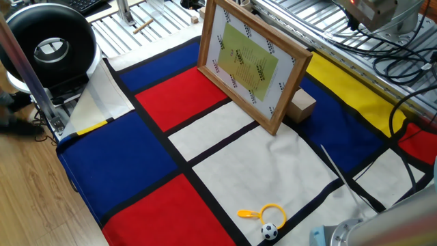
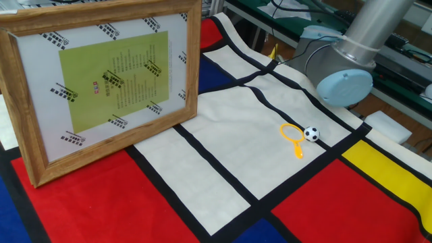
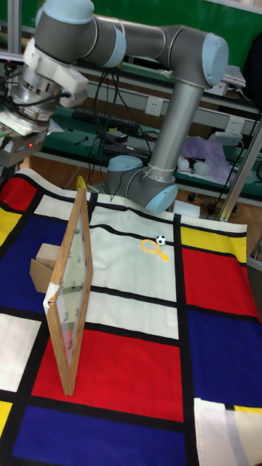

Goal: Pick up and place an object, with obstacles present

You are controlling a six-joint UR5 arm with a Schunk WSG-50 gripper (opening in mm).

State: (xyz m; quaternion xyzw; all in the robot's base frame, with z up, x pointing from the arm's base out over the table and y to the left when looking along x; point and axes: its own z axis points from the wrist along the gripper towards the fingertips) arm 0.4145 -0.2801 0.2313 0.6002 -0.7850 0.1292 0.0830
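One wooden cube (image 1: 300,106), one framed picture (image 1: 250,63), one yellow ring (image 1: 271,213) and one toy football (image 1: 270,231) sit on the cloth. The cube rests on a blue panel directly behind the upright frame, at about 4 o'clock from it in one fixed view, touching or nearly so (hidden entirely in the other fixed view). Ring and football lie together on a white panel. The gripper (image 3: 22,124) hangs high above the cube; whether its jaws are parted cannot be told. The cloth (image 1: 143,157) has red, blue, yellow and white blocks; benches and cables surround it.

Grey tubular arm (image 3: 175,109), pale-blue joint caps (image 3: 215,60), silver wrist.
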